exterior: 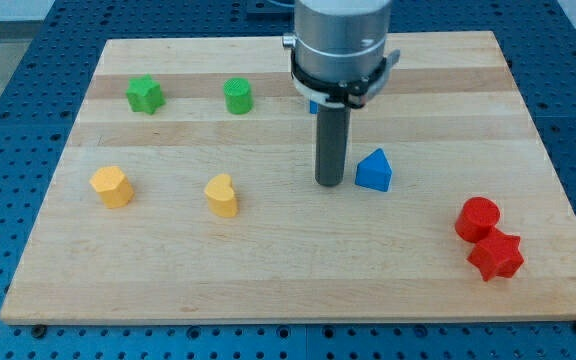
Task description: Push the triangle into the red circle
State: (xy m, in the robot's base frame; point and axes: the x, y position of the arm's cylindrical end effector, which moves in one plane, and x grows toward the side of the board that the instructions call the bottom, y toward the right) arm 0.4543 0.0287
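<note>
The blue triangle [373,170] lies right of the board's middle. The red circle [477,217] sits at the lower right, touching a red star [496,256] just below it. My tip [329,183] rests on the board just left of the blue triangle, with a small gap between them. The red circle lies further to the right of the triangle and a little lower. A bit of another blue block [314,105] shows behind the arm, mostly hidden.
A green star [145,95] and a green cylinder [238,96] sit at the upper left. A yellow hexagon-like block [112,186] and a yellow heart-like block [222,195] lie at the left and middle. The wooden board [268,290] ends close to the red blocks.
</note>
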